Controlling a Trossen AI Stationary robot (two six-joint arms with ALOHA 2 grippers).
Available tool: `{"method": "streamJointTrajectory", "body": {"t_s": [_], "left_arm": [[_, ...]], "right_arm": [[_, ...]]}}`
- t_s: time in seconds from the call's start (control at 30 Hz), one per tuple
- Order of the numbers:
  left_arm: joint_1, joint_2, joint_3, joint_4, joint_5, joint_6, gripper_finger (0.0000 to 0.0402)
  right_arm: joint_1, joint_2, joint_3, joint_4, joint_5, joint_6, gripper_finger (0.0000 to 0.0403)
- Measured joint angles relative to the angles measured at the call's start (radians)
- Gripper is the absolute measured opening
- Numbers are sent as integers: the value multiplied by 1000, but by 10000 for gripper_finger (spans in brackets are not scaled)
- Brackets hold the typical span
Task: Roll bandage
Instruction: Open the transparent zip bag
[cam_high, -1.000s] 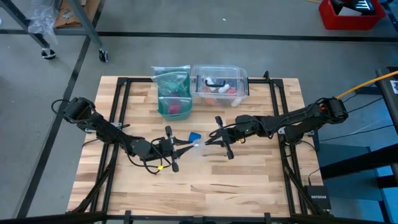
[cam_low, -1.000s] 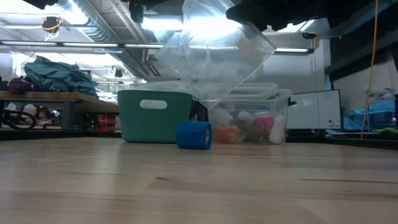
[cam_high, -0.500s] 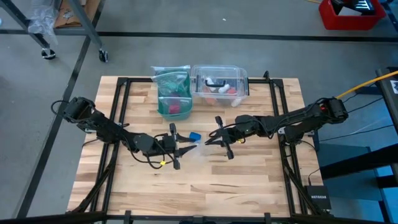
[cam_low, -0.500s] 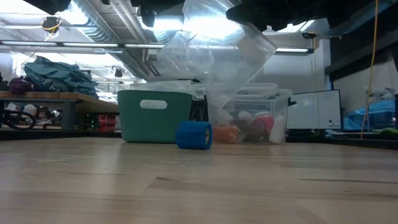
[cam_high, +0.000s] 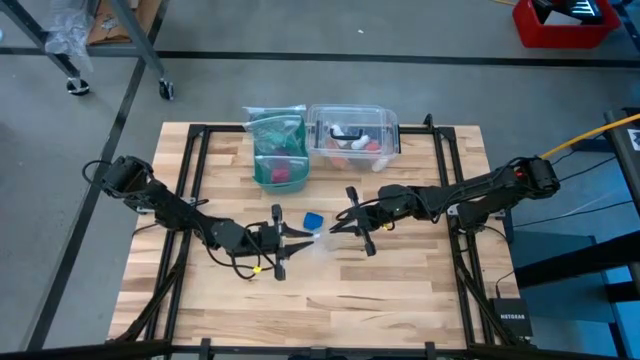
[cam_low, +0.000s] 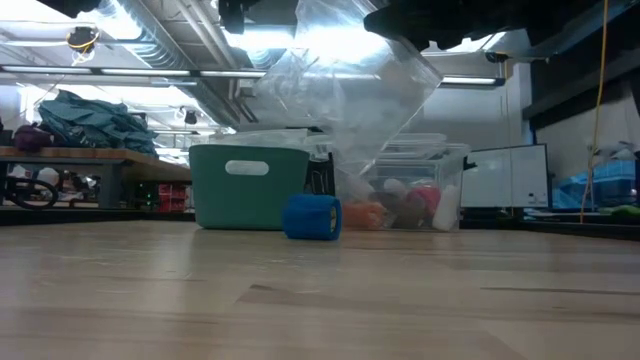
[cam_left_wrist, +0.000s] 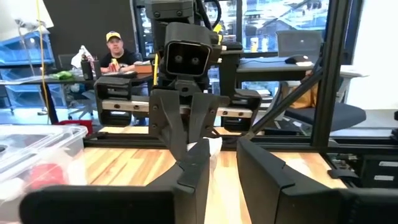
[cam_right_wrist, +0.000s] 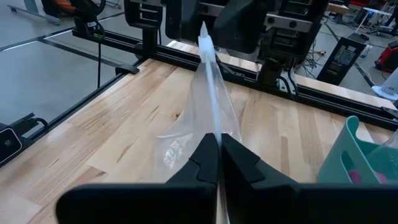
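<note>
The bandage (cam_high: 313, 218), a small bright blue roll, stands on its edge on the wooden table (cam_high: 400, 290), just beyond both grippers; the low view shows it too (cam_low: 312, 217). A clear plastic zip bag (cam_low: 345, 90) hangs between the grippers above the table's middle. My right gripper (cam_right_wrist: 219, 155) is shut on it. My left gripper (cam_left_wrist: 224, 177) faces the right one, open. The bag's other end (cam_right_wrist: 203, 28) reaches in between the left fingers. My right gripper pinches the bag's top edge (cam_right_wrist: 214, 127) between its two shut fingers, coming about level from the table's right. The bag hangs below the fingers, clear of the table. My left gripper: a gap shows between its fingers; whether a finger (cam_left_wrist: 198, 168) touches the bag (cam_left_wrist: 208, 148) I cannot tell.
A teal bin (cam_high: 277, 150) with a bagged pink-red item and a clear plastic box (cam_high: 353, 133) stand at the table's far edge. Black frame rails (cam_high: 195, 160) run along both sides. A person (cam_left_wrist: 115, 53) sits in the room beyond the table.
The bag's hanging lower part has sagged lower and spread wider, while its top has stayed between the grippers. My left gripper has swung slightly at the wrist. My right gripper has kept still.
</note>
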Motion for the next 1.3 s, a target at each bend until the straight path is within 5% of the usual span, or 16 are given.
{"method": "streamJointTrajectory", "body": {"t_s": [0.23,0.43,0.7,1.13,1.3], "left_arm": [[16,0,0,0,0,-2,59],[17,0,0,0,0,-2,8],[16,0,0,-1,-3,-19,2],[14,1,0,-55,-4,-80,0],[17,1,0,-54,-4,-80,0]], "right_arm": [[0,0,0,0,0,0,9],[0,0,0,0,0,0,9],[0,0,0,2,32,0,15],[1,0,0,93,68,1,151],[1,0,0,163,18,1,172]]}}
